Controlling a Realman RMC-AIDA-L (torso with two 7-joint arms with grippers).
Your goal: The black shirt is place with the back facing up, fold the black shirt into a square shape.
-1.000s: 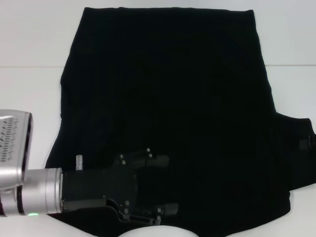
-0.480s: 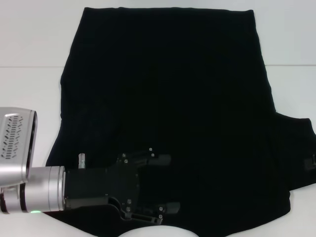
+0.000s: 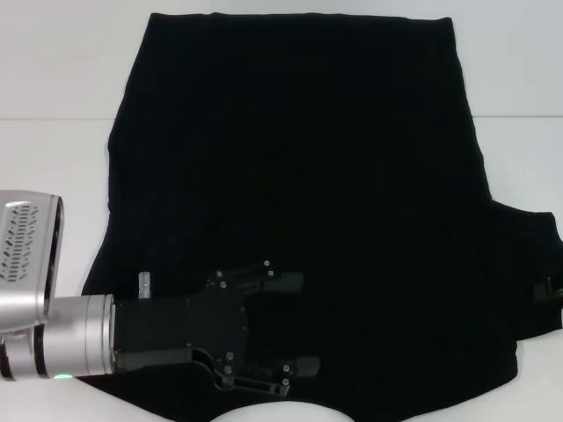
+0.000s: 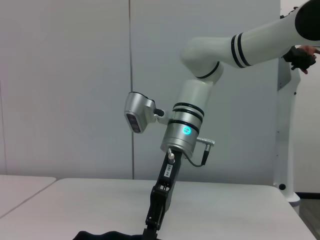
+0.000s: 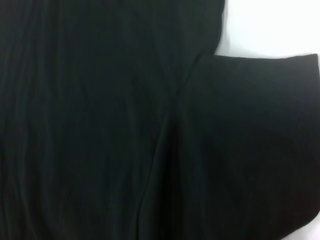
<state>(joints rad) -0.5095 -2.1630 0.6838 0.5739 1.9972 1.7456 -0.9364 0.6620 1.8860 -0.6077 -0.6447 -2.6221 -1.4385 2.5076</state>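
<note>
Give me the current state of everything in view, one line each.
shirt: spread flat on the table, plain side up, right sleeve out flat, not yet folded.
left tool: open, held well above the shirt's near edge, fingers pointing toward the robot's right.
right tool: at the right sleeve's edge, mostly out of the head view.
table: white, shirt lying on it.

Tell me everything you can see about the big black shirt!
The black shirt is soft-looking, matte and plain, with no letters showing. It lies spread flat on the white table, its straight hem on the far side and one short sleeve sticking out on the robot's right. Faint wrinkles run along it. The left hand sits over its near edge with fingers apart. The right hand is just visible at the sleeve's edge.
</note>
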